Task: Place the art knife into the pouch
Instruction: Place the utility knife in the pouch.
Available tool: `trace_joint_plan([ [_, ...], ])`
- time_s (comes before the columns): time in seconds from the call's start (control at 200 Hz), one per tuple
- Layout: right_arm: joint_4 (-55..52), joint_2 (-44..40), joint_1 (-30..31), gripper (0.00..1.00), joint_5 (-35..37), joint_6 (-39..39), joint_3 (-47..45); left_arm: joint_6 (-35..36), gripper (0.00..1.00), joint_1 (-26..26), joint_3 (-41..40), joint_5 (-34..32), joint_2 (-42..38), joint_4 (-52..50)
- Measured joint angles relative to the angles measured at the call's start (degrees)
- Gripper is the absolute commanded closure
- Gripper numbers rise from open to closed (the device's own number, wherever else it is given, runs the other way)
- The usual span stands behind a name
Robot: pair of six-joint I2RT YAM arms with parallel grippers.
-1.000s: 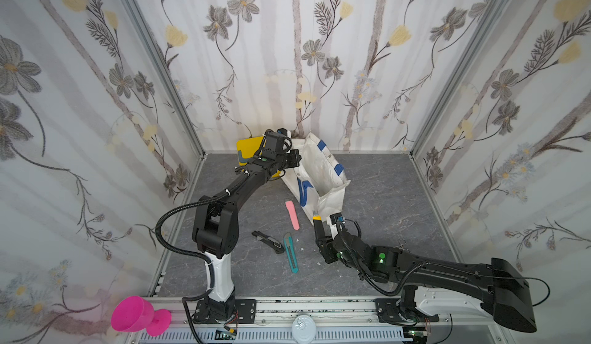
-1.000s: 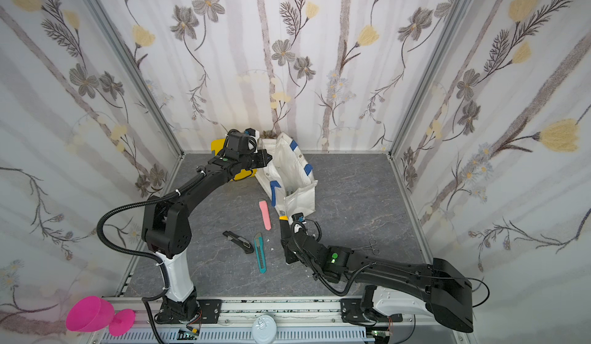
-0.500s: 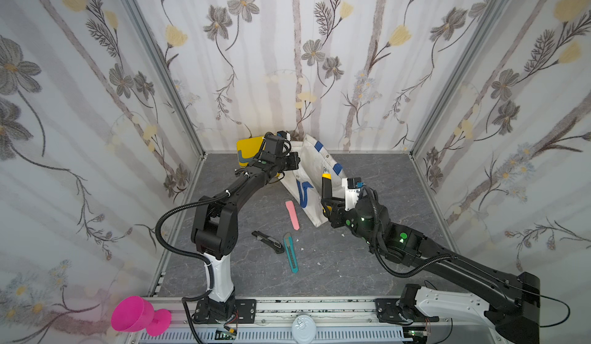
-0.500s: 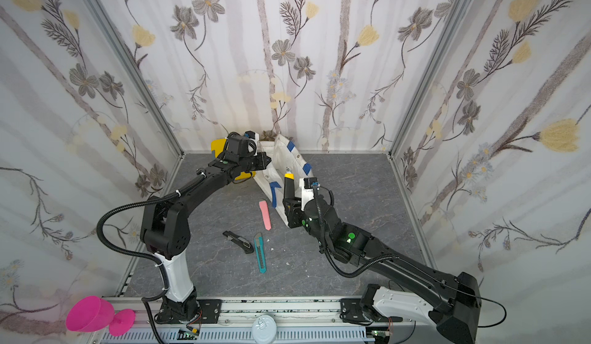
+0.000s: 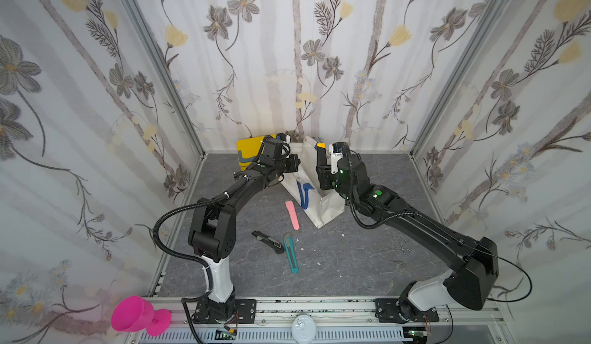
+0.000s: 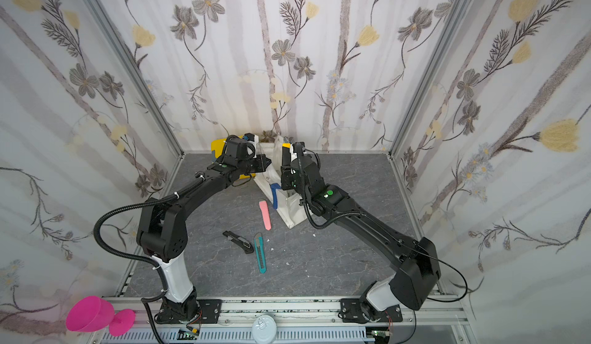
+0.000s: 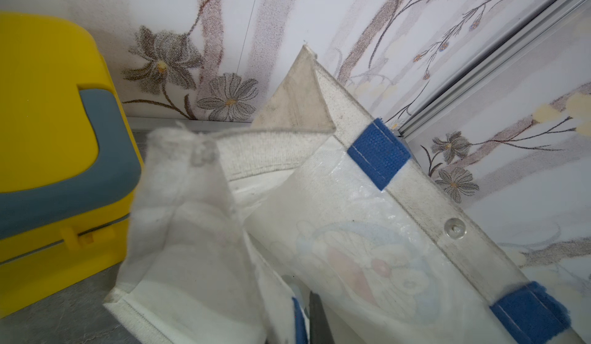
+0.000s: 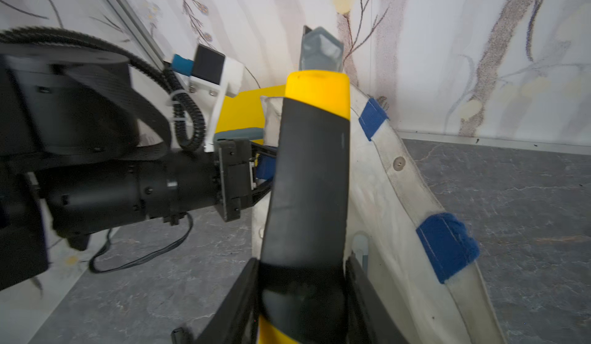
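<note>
right claw rises from worktop to pouch mouth, clamping art knife | left claw pinches rim (release next)

Pretty close-up shot here: the right end effector has its two dark fingers clamped on either side of the art knife, which is a black handle with yellow bands and a cloudy grey tip pointing up toward the flowery wall. Just beside the knife is the white pouch, standing up on the grey tabletop, with two blue patches and a little snap button along its rim. The left end effector comes in from the other side and is pinched on a blue bit of the pouch's edge, partly hidden by the knife. Yellow box sits behind it.
</note>
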Motion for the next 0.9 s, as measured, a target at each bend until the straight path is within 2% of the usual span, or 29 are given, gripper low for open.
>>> trace_joint_plan([
  [0.19,-4.20,6.86,-0.61,0.68,-0.70,-0.83,4.92,0.31,1.00,-0.02,-1.81,0.26,-1.40,1.44],
  [0.42,-9.46,11.78,-0.81,0.66,-3.37,-1.49,5.14,1.18,1.00,0.02,-2.29,0.24,-2.10,1.64],
  [0.575,-10.03,13.38,-1.40,0.59,-5.73,-0.98,5.55,1.29,1.00,0.04,-3.30,0.17,-2.21,2.56],
  [0.609,-10.03,13.70,-1.66,0.55,-6.69,-0.72,5.64,1.29,1.00,0.11,-3.50,0.17,-2.21,2.82],
  [0.659,-10.10,14.01,-1.79,0.43,-7.45,-0.26,5.73,1.29,1.00,0.17,-3.52,0.22,-2.21,2.86],
  [0.699,-10.16,14.08,-1.95,0.37,-7.82,-0.11,5.75,1.29,1.00,0.20,-3.52,0.22,-2.21,2.91],
  [0.784,-10.16,13.49,-1.99,0.14,-8.15,0.09,5.86,1.31,1.00,0.22,-3.52,0.24,-2.21,3.10],
  [0.839,-10.29,12.50,-1.99,0.09,-8.59,0.07,5.86,1.31,1.00,0.33,-3.52,0.26,-2.21,3.28],
  [0.899,-10.36,10.78,-1.99,0.09,-9.40,0.07,5.73,1.31,1.00,0.39,-3.52,0.37,-2.21,3.56],
])
